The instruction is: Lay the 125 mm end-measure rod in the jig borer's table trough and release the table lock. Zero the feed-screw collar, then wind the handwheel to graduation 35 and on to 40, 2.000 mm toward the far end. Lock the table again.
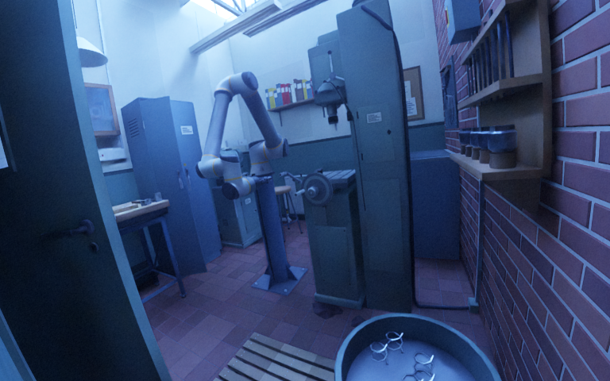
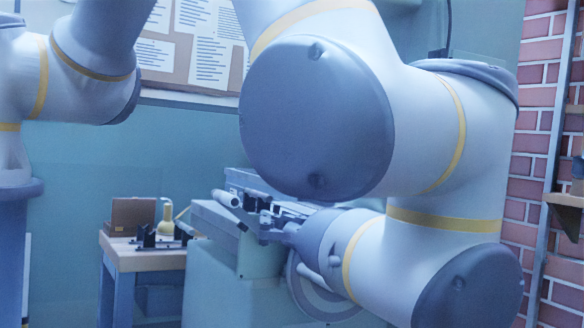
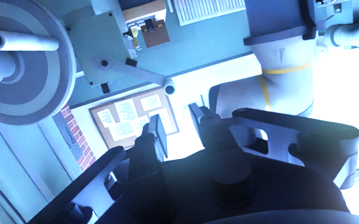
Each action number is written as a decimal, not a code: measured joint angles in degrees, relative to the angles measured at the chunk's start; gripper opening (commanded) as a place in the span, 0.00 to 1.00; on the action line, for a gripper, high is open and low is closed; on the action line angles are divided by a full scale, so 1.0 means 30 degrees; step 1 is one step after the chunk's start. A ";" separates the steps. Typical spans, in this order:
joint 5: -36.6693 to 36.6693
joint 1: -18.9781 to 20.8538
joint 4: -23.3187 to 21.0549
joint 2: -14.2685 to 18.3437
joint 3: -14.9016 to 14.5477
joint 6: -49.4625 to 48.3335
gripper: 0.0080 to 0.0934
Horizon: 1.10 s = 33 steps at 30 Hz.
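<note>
The table lock lever (image 3: 136,72), a flat grey arm ending in a round knob (image 3: 169,87), sticks out from the jig borer's table end just beyond my gripper (image 3: 178,127). The gripper is open and holds nothing. In the second side camera the same lever (image 2: 235,205) angles up and left, with the gripper (image 2: 265,220) just below and right of it. The handwheel (image 3: 28,62) with its crank handle sits to one side on the same table end (image 1: 317,189). The end-measure rod and the trough are hidden from me.
The jig borer's tall column (image 1: 373,157) stands right of the table. A small wooden bench (image 2: 142,250) behind carries a brown box, a bottle and rod stands. A brick wall (image 1: 540,247) with shelves runs along the right; a tub (image 1: 414,350) sits on the floor.
</note>
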 measured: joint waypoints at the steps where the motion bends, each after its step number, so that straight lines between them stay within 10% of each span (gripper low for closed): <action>1: -0.0005 -0.0005 0.0018 0.0012 -0.0030 0.0000 0.29; 33: -0.0019 -0.0018 0.0060 0.0041 -0.0101 0.0000 0.47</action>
